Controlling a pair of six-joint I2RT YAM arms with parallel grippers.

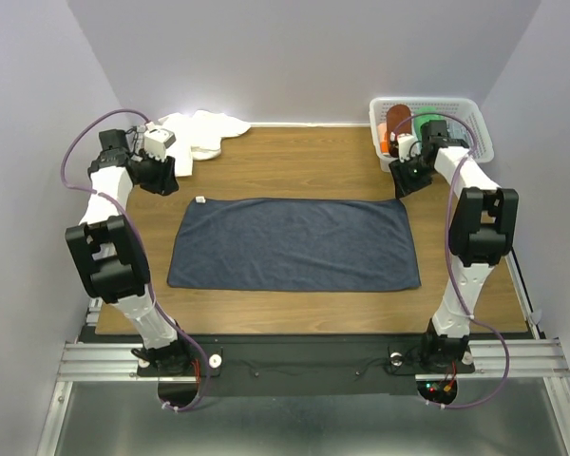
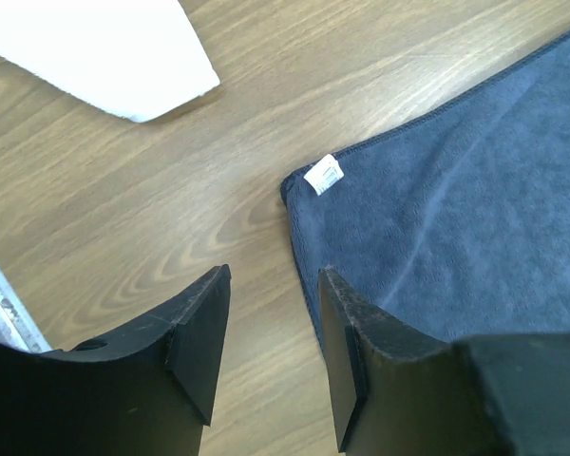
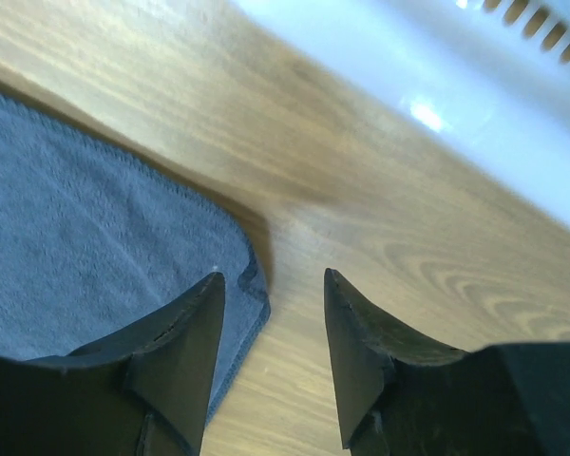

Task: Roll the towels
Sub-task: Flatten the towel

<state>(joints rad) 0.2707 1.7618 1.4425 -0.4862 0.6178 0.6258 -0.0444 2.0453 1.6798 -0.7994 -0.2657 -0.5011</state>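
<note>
Blue-grey towel (image 1: 294,244) lies flat in the middle of the table (image 1: 285,166), and the white towel (image 1: 201,131) is bunched up at 11 o'clock. Left claw (image 2: 274,274) hangs over the blue-grey one's 10 o'clock corner and right claw (image 3: 275,275) over its 2 o'clock corner. Both are spread apart, grabbing nothing.

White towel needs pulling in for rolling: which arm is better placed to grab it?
Left. The left gripper hovers open at the far-left corner of the blue towel, with the crumpled white towel just beyond it. The right gripper is on the opposite side, by the basket.
</note>
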